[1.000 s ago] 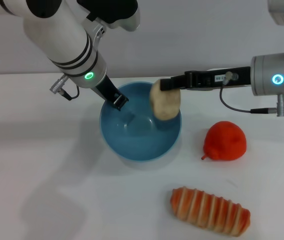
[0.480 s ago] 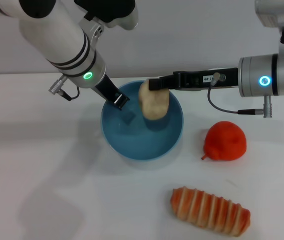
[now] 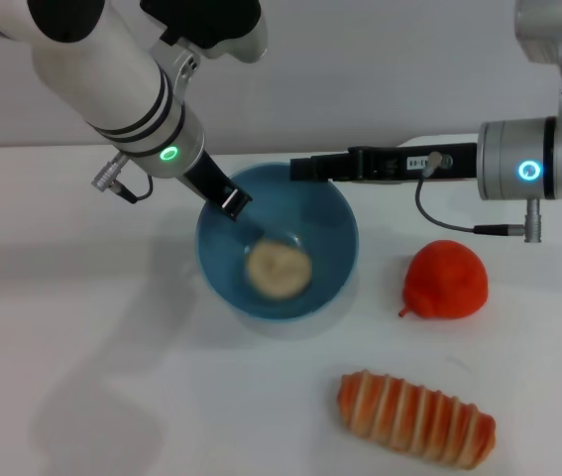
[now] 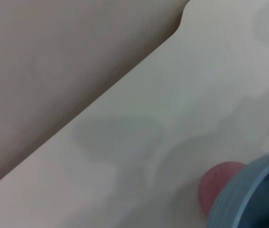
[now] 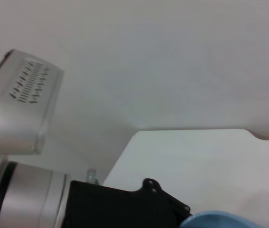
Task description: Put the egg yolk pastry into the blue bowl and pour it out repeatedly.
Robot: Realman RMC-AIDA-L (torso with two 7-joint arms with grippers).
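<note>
Pastry (image 3: 279,270) has dropped from right gripper (image 3: 300,169) (fingers now spread, at bowl's 12 o'clock rim) into the blue bowl (image 3: 335,223); left gripper (image 3: 233,201) pinches the 10 o'clock rim.

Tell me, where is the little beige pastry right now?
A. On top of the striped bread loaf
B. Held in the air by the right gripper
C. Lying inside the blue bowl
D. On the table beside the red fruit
C: in the head view the pastry lies on the bottom of the blue bowl, with the right gripper empty above the bowl's far rim and the left gripper at its rim.
</note>
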